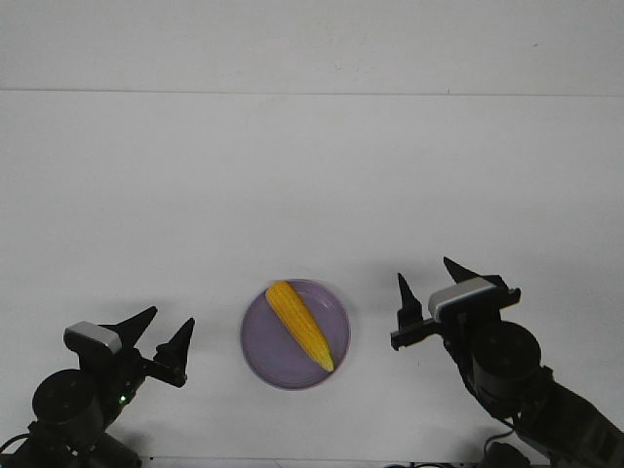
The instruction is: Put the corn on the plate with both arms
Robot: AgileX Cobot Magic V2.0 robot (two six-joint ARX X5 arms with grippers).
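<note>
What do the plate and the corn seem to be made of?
Plate: probably plastic, an even lavender with a soft sheen and a thin moulded rim. Corn: looks like a smooth, evenly coloured yellow-orange cob; whether it is real or a plastic model, this view cannot show.

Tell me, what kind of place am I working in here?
Probably a lab test bench: a bare white table, two robot arms, and only a purple plate holding a corn cob.
</note>
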